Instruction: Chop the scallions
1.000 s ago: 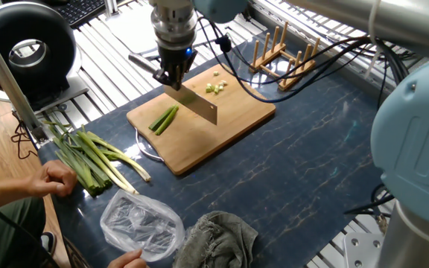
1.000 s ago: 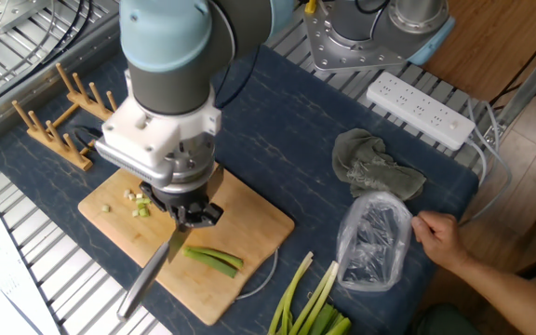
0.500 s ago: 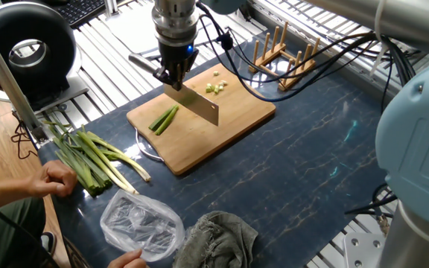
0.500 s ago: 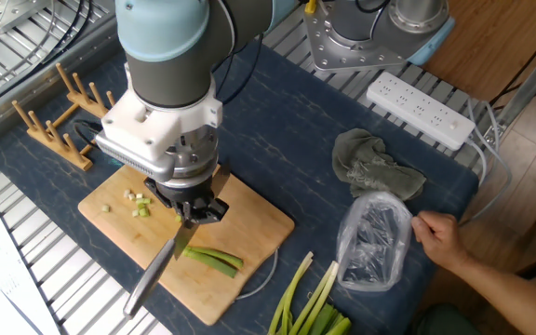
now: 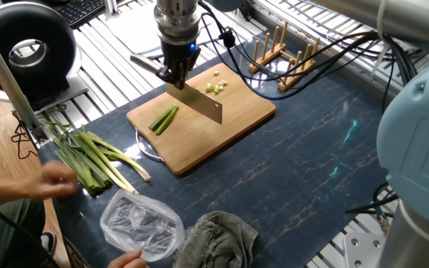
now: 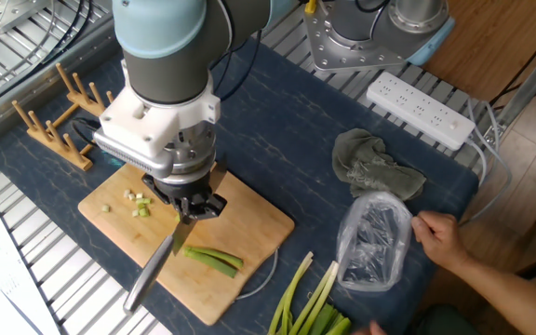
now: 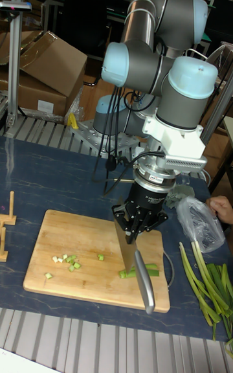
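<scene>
**Knife held above the board, stalk piece off to one side of the blade**

The fingers (image 6: 192, 207) are clenched on the top of a cleaver-style knife's blade, next to the handle. Its broad blade hangs below them and, in the one fixed view, appears raised over the bamboo cutting board (image 5: 237, 117); the tall fixed view cannot settle whether the edge touches the wood.

The main risk, as I judge it, is a cut that lands on bare board. The short scallion piece (image 5: 164, 119) lies beside the blade, towards the board's near-left corner in the one fixed view, not clearly under the edge. A straight drop from here may miss it or only clip its end. A loose, round stalk can also roll or skid when struck at an angle, and could slide off the board onto the tabletop (image 5: 304, 164). If the knife slips in the grip, the blade may twist and crush instead of slicing.

A person's hand (image 6: 435, 229) rests near the plastic bag (image 6: 373, 244), well apart from the knife, yet any reach towards the board would be hazardous.

Chopped scallion bits (image 5: 214, 86) sit on the board's far side, beyond the blade. The uncut scallion stalks (image 5: 88, 158) lie on the tabletop, well apart from the fingers.
</scene>
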Available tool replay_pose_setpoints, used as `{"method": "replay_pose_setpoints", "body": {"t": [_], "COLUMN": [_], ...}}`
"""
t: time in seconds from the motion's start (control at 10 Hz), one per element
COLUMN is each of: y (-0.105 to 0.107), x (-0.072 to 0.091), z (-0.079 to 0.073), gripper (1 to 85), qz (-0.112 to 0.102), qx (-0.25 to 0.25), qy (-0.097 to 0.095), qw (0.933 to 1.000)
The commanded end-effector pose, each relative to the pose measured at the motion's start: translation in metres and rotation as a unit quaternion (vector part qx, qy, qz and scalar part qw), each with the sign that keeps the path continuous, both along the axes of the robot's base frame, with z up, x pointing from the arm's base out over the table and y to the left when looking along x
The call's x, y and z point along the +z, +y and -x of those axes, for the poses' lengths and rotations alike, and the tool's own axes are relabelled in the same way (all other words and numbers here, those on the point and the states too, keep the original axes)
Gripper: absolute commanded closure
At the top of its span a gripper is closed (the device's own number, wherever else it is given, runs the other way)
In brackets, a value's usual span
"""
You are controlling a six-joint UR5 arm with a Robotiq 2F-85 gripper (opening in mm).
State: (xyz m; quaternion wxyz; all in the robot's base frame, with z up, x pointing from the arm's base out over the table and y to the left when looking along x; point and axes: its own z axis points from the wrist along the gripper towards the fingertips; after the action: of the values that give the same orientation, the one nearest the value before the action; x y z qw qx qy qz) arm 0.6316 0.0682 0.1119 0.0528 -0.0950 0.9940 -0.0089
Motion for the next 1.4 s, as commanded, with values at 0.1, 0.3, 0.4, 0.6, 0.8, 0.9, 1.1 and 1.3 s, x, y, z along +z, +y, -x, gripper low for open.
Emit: {"method": "replay_pose_setpoints", "body": {"t": [0.1, 0.3, 0.4, 0.6, 0.8, 0.9, 1.1, 1.3], "y": [-0.016, -0.023, -0.021, -0.020, -0.017, -0.015, -0.017, -0.024], "x": [0.007, 0.009, 0.008, 0.009, 0.008, 0.009, 0.008, 0.006], "z": [0.007, 0.005, 0.002, 0.001, 0.000, -0.001, 0.000, 0.000], "gripper": [84.3, 84.3, 84.3, 84.3, 84.3, 84.3, 84.3, 84.3], "qz": [0.013, 0.021, 0.016, 0.018, 0.009, 0.004, 0.006, 0.013], "qx": [0.003, 0.017, 0.021, 0.023, 0.019, 0.017, 0.005, 0.001], "qy": [0.004, 0.004, 0.001, 0.004, 0.003, 0.003, 0.006, 0.009], "qw": [0.9999, 0.9996, 0.9997, 0.9996, 0.9998, 0.9998, 1.0000, 0.9999]}}
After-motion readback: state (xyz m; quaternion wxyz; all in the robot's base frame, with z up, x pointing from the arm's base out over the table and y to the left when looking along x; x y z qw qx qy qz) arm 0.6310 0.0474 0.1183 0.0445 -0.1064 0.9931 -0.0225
